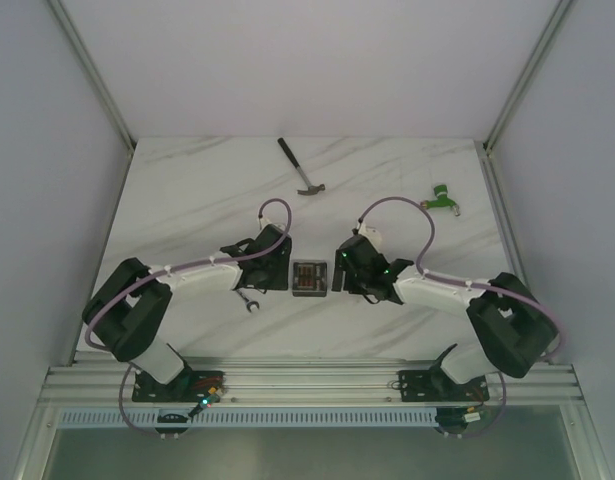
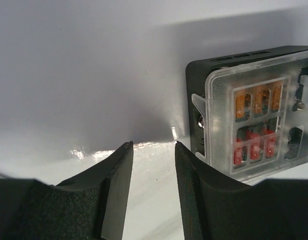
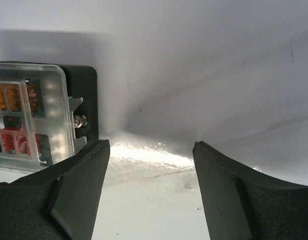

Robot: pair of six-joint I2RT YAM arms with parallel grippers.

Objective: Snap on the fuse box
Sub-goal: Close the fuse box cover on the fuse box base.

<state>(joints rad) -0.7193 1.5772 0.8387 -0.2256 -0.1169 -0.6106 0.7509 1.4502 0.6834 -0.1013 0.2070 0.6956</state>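
The fuse box (image 1: pixel 309 277) is a small square black box with a clear cover over rows of orange and red fuses. It sits on the white marble table between my two grippers. In the left wrist view the fuse box (image 2: pixel 254 110) lies to the right of my left gripper (image 2: pixel 152 145), whose jaws are open and empty, the right finger close beside the box. In the right wrist view the fuse box (image 3: pixel 41 115) lies to the left of my right gripper (image 3: pixel 151 145), open wide and empty. In the top view the left gripper (image 1: pixel 284 272) and right gripper (image 1: pixel 337 275) flank the box.
A small wrench (image 1: pixel 250 300) lies under the left arm's wrist. A hammer (image 1: pixel 300 167) lies at the back middle. A green connector piece (image 1: pixel 444 197) lies at the back right. The table (image 1: pixel 187 200) has walls on three sides.
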